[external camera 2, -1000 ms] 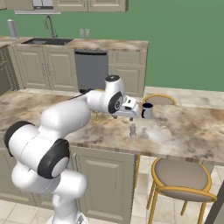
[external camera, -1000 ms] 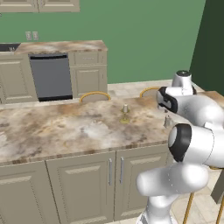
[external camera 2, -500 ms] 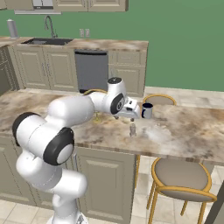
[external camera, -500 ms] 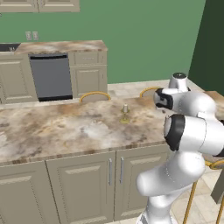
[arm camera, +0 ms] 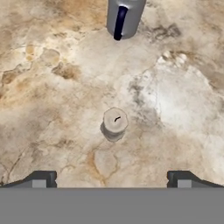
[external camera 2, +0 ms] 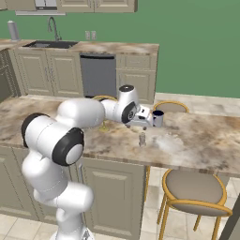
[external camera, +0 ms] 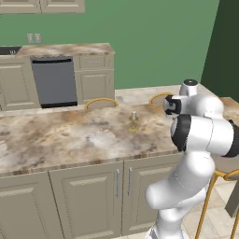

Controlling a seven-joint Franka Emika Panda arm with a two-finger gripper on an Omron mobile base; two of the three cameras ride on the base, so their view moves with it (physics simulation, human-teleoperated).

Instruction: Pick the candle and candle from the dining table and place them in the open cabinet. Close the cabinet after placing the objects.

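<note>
The stubby pale candle (arm camera: 115,124) stands upright on the marble dining table (arm camera: 52,87), straight below my gripper (arm camera: 111,179). The gripper is open, with its tips wide to either side and nothing between them. From the right base view the hand hovers just above this candle (external camera 2: 142,138), near the table's (external camera 2: 197,145) front edge, with the gripper (external camera 2: 142,124) a short way over it. The slim taper candle on its brass candlestick (external camera: 133,120) stands upright further left on the table (external camera: 70,140), apart from the hand. The open cabinet is out of view.
A grey mug (arm camera: 124,17) with a dark handle stands just beyond the stubby candle, close to the hand (external camera 2: 158,118). A round stool (external camera 2: 194,187) sits at the table's near side. Chair backs (external camera: 101,101) rise behind it. A dishwasher (external camera: 53,81) and sink (external camera 2: 49,44) line the back wall.
The arm's shoulder and elbow links have swung round and folded closer together. The hand stays over the stubby candle, jaws still open. Candles and mug have not moved.
</note>
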